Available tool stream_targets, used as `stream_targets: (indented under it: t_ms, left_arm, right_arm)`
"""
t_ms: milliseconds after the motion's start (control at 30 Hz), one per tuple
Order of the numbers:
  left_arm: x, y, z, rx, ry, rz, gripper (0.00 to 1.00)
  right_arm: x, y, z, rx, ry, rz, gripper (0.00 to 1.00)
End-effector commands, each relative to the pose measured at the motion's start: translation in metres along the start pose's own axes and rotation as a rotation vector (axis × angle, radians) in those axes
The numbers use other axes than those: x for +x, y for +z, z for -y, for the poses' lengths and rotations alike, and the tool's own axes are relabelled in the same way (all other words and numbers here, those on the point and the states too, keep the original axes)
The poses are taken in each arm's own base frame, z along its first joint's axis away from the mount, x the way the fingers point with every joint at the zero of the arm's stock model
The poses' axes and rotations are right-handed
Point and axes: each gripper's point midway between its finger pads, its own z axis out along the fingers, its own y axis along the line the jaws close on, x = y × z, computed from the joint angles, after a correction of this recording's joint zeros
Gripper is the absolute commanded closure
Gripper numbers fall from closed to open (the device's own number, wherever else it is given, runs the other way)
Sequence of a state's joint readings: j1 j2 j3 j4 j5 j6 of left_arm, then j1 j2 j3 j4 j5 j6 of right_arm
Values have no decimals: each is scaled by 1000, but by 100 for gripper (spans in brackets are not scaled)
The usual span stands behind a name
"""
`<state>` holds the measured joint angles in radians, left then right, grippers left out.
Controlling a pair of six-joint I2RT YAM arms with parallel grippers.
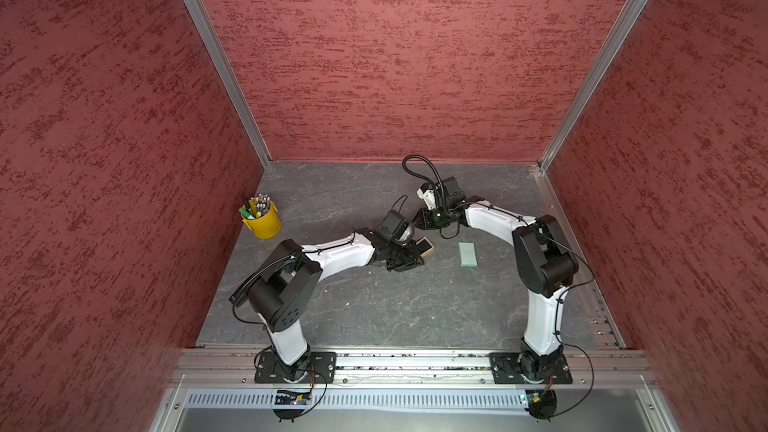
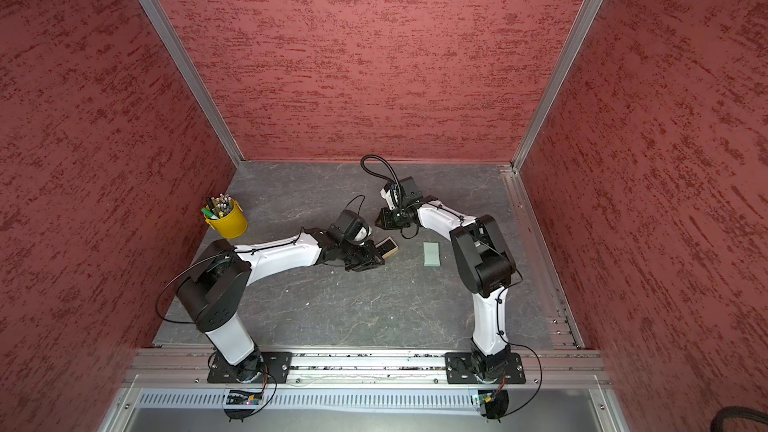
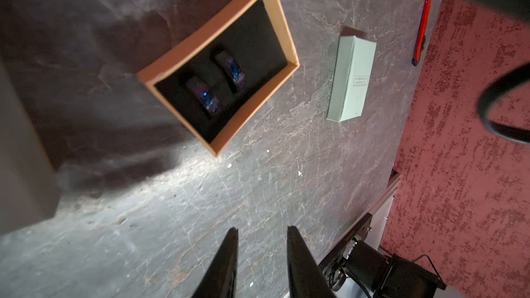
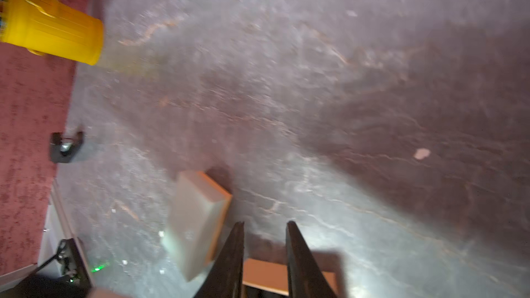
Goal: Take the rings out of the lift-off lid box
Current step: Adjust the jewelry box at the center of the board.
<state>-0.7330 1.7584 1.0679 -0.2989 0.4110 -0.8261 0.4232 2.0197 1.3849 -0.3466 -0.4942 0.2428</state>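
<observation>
Left wrist: rings (image 3: 231,71) on edge, parallel

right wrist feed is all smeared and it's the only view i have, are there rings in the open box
Observer: Yes, two dark, blue-flecked rings sit in the black foam of the open tan cardboard box.
Operator: anything beside it
Observer: A pale mint-green cardboard lid lies flat on the grey stone-look table, apart from the box.
Operator: left side carrying anything
Observer: No, the left end effector has its jaws apart, empty.
</observation>
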Motion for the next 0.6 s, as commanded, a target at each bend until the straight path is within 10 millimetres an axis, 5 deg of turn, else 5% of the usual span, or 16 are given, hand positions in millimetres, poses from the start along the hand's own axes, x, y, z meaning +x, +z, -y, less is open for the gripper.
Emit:
stream_targets:
  t_ms: [0, 200, 567]
  left_arm:
    - [-7, 7, 0, -40, -6, 24, 71]
    - [-9, 21, -7, -65, -18, 9, 72]
    - [-32, 31, -25, -100, -33, 32, 72]
  right_arm:
    - [-5, 0, -3, -40, -45, -10, 73]
    - [8, 8, 6, -42, -40, -42, 74]
    - [38, -17, 25, 9, 8, -56, 74]
